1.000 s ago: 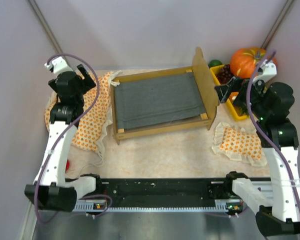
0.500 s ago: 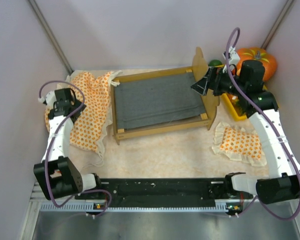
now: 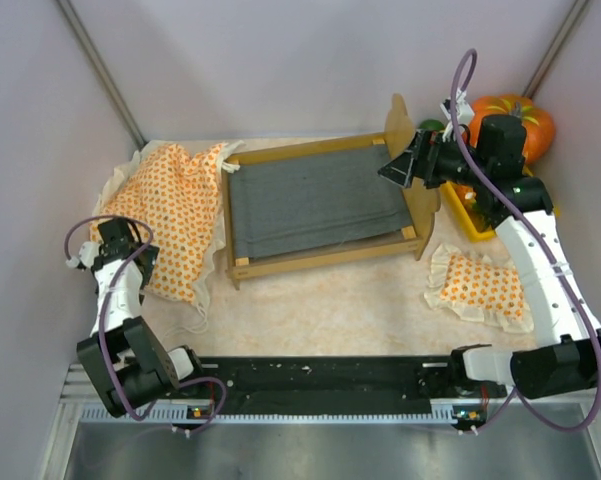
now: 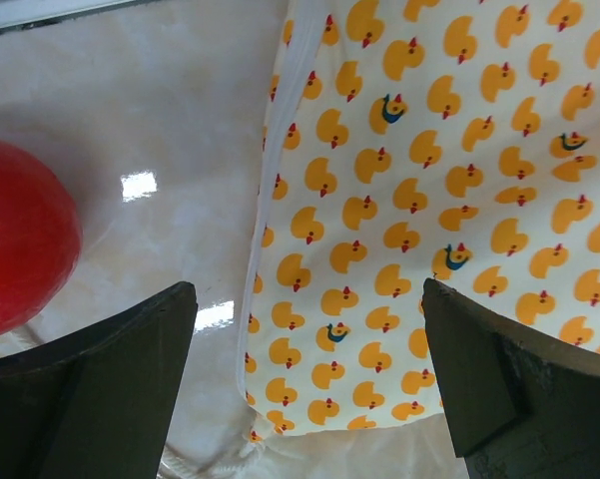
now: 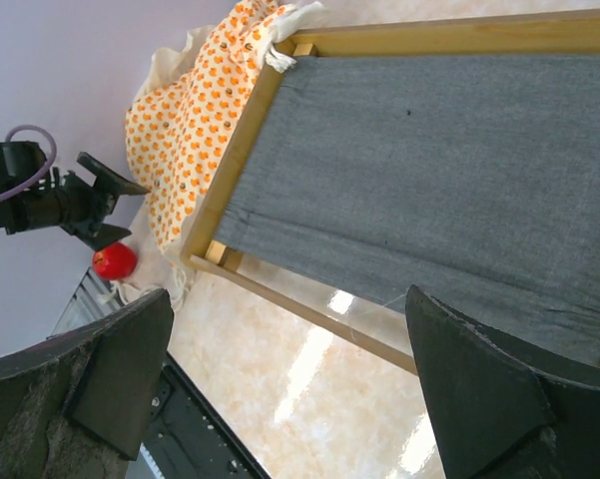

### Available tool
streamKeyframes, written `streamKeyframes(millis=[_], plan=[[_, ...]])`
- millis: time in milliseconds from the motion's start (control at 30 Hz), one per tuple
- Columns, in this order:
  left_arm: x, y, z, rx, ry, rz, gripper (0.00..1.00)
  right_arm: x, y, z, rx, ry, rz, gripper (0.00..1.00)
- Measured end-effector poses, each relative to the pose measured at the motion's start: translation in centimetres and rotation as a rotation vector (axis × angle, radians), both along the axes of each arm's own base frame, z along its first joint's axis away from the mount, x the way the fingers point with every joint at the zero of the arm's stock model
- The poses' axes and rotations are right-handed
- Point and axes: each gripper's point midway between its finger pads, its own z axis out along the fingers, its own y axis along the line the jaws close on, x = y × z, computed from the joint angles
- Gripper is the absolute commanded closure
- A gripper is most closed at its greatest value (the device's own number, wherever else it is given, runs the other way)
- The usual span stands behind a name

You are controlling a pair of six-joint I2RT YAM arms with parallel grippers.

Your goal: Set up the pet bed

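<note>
L gripper (image 4: 304, 299) has swung back toward near edge since prev frame; R gripper (image 5: 290, 299) barely shifted. L jaws apart, empty, bedspread (image 4: 429, 180) hem right under them. R also apart, empty, pet bed (image 5: 439, 170) just below. Step, prob.: fetching bedspread. Next needs L to drop and pinch the hem.

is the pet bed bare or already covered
Bare: the pet bed shows only its grey base; the bedspread and pillow lie beside it.

We're seeing bright, even overhead light and only soft shadows. The glossy beige marble-look tabletop (image 4: 100, 120) throws white glare patches in both wrist views; the top view looks slightly softer.
</note>
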Motion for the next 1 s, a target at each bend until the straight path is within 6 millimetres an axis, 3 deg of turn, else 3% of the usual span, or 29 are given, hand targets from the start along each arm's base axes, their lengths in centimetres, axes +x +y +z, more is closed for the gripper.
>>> streamKeyframes(millis=[167,367,433,567,600,667,733,833,900,1000], plan=[[-0.3,-0.1,-2.2,-0.014,-0.004,0.016,0.02,0.0,0.2,-0.2,0.008,0.015,0.014,0.01],[-0.1,-1.0,-6.3,-0.067,-0.021,-0.012,0.07,-0.1,0.4,-0.1,0.027,0.03,0.015,0.01],[0.9,-0.9,-6.0,-0.058,-0.075,-0.02,0.11,0.0,0.5,-0.2,0.032,0.036,0.016,0.01],[2.1,-0.3,-6.0,-0.021,-0.143,-0.036,0.58,0.4,0.6,-0.3,0.038,0.045,0.011,0.01],[2.2,-0.3,-6.1,-0.017,-0.147,-0.041,0.85,0.5,0.6,-0.4,0.04,0.046,0.01,0.01],[2.2,-0.3,-6.5,-0.021,-0.155,-0.042,1.0,0.7,0.6,-0.5,0.044,0.051,0.009,0.01],[2.2,-0.7,-6.7,-0.031,-0.156,-0.06,1.0,0.9,0.7,-0.6,0.05,0.057,0.008,0.01],[2.2,-1.0,-6.1,-0.038,-0.162,-0.078,1.0,1.2,1.1,-1.0,0.051,0.072,0.011,0.01],[2.2,-1.1,-4.7,-0.032,-0.173,-0.096,1.0,1.3,1.6,-1.5,0.046,0.084,0.018,0.01],[3.4,-0.8,0.5,0.016,-0.244,-0.134,1.0,1.1,3.0,-2.3,0.036,0.104,0.049,0.01]])
